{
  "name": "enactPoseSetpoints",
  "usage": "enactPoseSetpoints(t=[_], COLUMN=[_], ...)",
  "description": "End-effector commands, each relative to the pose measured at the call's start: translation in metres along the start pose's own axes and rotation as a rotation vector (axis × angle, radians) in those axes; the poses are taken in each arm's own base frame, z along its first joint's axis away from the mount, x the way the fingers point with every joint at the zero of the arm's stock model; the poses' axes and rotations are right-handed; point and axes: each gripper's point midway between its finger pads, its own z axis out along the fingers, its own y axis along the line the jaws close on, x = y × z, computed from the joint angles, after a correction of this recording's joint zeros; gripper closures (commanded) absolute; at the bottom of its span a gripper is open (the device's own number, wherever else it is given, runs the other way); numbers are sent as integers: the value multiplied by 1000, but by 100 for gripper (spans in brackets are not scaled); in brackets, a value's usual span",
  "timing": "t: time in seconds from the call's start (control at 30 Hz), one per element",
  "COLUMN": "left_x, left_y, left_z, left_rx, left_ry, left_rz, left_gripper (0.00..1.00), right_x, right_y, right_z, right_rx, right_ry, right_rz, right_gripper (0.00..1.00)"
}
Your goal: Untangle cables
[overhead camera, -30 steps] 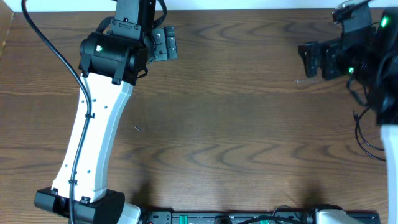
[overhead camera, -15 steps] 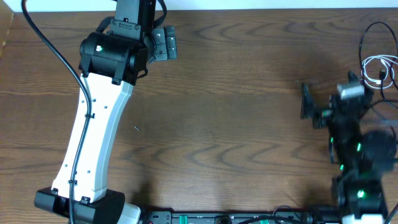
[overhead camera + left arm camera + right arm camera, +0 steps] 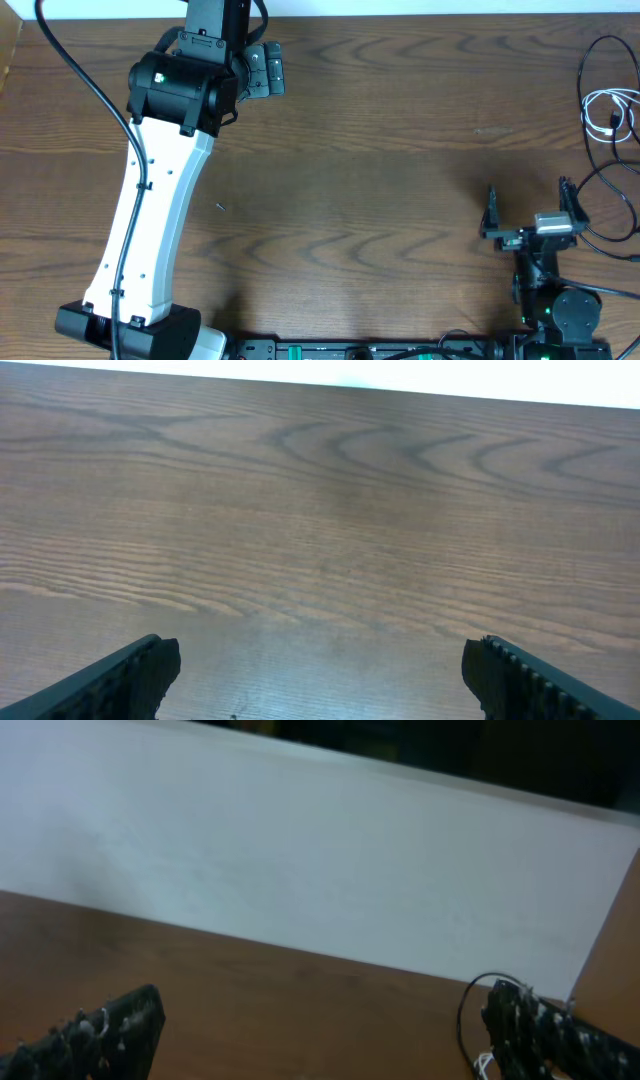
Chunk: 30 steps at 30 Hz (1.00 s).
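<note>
The cables lie tangled at the table's right edge: a white cable (image 3: 612, 108) looped among thin black cables (image 3: 596, 62) that trail down toward the front (image 3: 612, 200). My right gripper (image 3: 528, 208) is open and empty at the front right, just left of the lower black loop. In the right wrist view my right gripper (image 3: 320, 1042) has a black cable loop (image 3: 466, 1010) and a bit of the white cable (image 3: 484, 1066) beside its right finger (image 3: 540, 1032). My left gripper (image 3: 262, 70) is far off at the back left. It stands open (image 3: 320, 678) over bare wood.
The left arm's white link (image 3: 150, 210) runs from the front left up to the back. The wooden table (image 3: 380, 190) ends at a pale back wall (image 3: 300, 850). A black rail with connectors (image 3: 370, 350) lines the front edge.
The right arm has pulled back from the back right to the front right, near its base, which uncovers the cables at the right edge. The left arm has not moved.
</note>
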Motion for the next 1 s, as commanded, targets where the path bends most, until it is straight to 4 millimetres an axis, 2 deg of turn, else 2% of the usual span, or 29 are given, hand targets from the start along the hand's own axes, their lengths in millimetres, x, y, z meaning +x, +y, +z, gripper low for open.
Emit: enactPoseSetpoints(t=[0.0, 0.27, 0.97], left_x=[0, 0, 0], left_y=[1, 1, 1], left_z=[2, 2, 2], left_rx=[-4, -4, -4], left_ry=[3, 3, 3], left_rz=[-13, -14, -13], left_gripper=[4, 4, 4], right_x=[19, 74, 73], right_y=[0, 8, 8], right_z=[-6, -14, -14], right_rx=[12, -11, -11], right_ry=[32, 233, 228], right_rz=[-2, 18, 18], right_gripper=[1, 1, 1])
